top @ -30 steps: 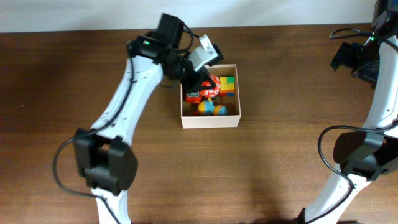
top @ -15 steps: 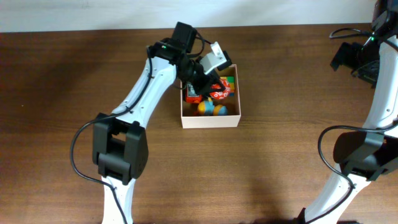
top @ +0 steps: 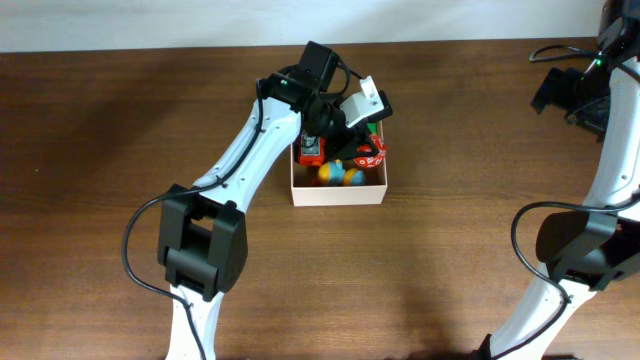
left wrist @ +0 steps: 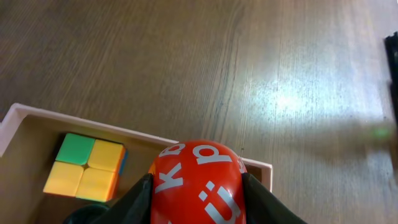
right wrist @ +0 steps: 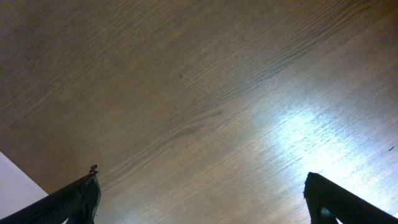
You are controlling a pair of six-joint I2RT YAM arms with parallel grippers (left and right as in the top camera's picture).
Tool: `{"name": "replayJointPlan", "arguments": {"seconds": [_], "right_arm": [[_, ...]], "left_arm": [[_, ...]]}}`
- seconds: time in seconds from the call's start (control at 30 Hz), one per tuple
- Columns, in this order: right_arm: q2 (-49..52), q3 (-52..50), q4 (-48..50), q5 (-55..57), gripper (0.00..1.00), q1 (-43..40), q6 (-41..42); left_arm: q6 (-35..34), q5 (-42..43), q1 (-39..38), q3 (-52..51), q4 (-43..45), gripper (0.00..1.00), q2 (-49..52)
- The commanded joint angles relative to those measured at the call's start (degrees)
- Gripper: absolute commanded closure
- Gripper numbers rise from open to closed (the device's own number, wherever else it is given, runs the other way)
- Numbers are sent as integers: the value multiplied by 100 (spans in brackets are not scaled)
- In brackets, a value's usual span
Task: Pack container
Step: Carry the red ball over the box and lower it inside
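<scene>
**Left gripper carries a red ball across the container**

The left gripper [top: 364,150] is clamped on a red ball [left wrist: 198,183] with white letters, one dark finger pressed against each side. A second ago the ball hung over the middle of the container [top: 338,196]. It now sits further right, over the container's right wall. The left arm has swung right with it and its elbow has drawn closer to the box. The arm reaches up from the near edge and bends over the container's far left corner.

In the left wrist view the ball hangs above the container's thin white rim. A colour cube [left wrist: 87,168] with green, yellow and orange squares lies inside to the left. A red toy [top: 310,151] and a blue and yellow ball [top: 340,176] also lie in the container.

The container rests on the brown wooden tabletop [top: 450,260], near its middle.

The right gripper [right wrist: 199,190] is spread wide and holds nothing, over bare wood at the far right, well apart from the container.
</scene>
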Motion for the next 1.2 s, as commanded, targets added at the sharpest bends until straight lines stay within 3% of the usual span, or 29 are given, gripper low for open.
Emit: {"name": "replayJointPlan", "arguments": {"seconds": [0.0, 0.07, 0.1, 0.13, 0.17, 0.2, 0.63, 0.97, 1.17], "right_arm": [[-184, -20, 0, 72, 1, -9, 11], [-184, -20, 0, 72, 1, -9, 9], [-184, -20, 0, 72, 1, -9, 11], [-184, -20, 0, 72, 1, -9, 11], [-184, -20, -2, 72, 1, -9, 9], [-184, -20, 0, 72, 1, -9, 9], [-184, -20, 0, 72, 1, -9, 11], [-184, -20, 0, 72, 1, -9, 11], [-184, -20, 0, 72, 1, -9, 9]], "left_arm": [[90, -20, 31, 15, 17, 57, 24], [90, -20, 31, 15, 20, 50, 24], [90, -20, 31, 15, 20, 41, 24], [92, -20, 31, 15, 20, 28, 24], [92, -20, 31, 15, 20, 8, 24], [92, -20, 28, 15, 20, 1, 24], [92, -35, 28, 15, 39, 1, 24], [87, -2092, 42, 15, 59, 1, 24], [-195, -1961, -7, 22, -192, 1, 17]]}}
